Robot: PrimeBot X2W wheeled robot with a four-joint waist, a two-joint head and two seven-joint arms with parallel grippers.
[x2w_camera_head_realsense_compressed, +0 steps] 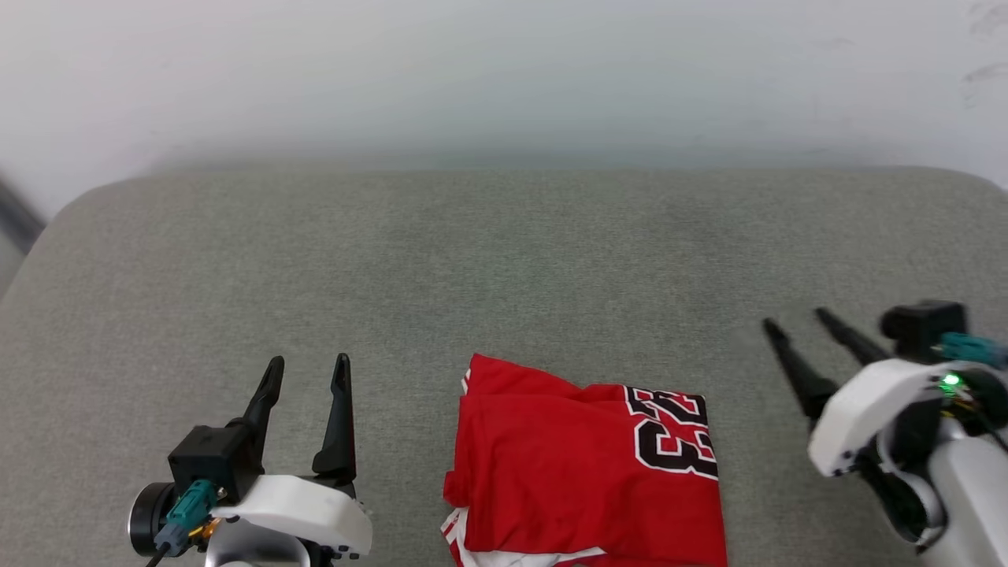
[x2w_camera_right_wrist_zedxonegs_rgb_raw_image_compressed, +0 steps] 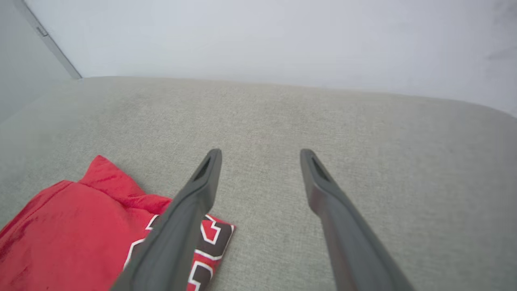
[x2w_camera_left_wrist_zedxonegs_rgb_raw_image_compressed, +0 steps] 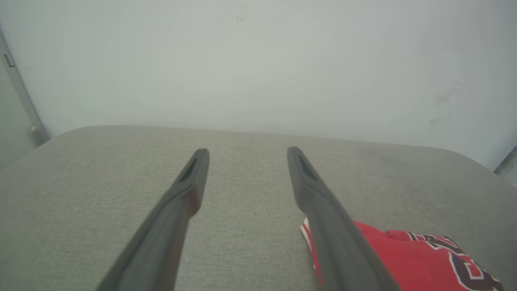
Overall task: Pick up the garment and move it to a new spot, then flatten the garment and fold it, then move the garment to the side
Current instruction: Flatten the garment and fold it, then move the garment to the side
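Note:
The garment [x2w_camera_head_realsense_compressed: 587, 472] lies folded into a compact red block near the front edge of the grey cushion, a black white-outlined "23" showing at its right side and striped trim at its lower left. My left gripper [x2w_camera_head_realsense_compressed: 309, 364] hovers open to the garment's left, nothing between its fingers. My right gripper [x2w_camera_head_realsense_compressed: 797, 319] stands open to the garment's right, apart from it. The left wrist view has the garment [x2w_camera_left_wrist_zedxonegs_rgb_raw_image_compressed: 416, 258] at the lower right behind the right finger. In the right wrist view the garment [x2w_camera_right_wrist_zedxonegs_rgb_raw_image_compressed: 76, 226] sits at the lower left, partly behind the left finger.
A wide grey fabric cushion [x2w_camera_head_realsense_compressed: 504, 260] stretches behind and beside the garment, with rounded back corners. A pale wall [x2w_camera_head_realsense_compressed: 504, 71] rises just beyond its far edge. A grey strip [x2w_camera_left_wrist_zedxonegs_rgb_raw_image_compressed: 20, 93] runs down the wall at the left.

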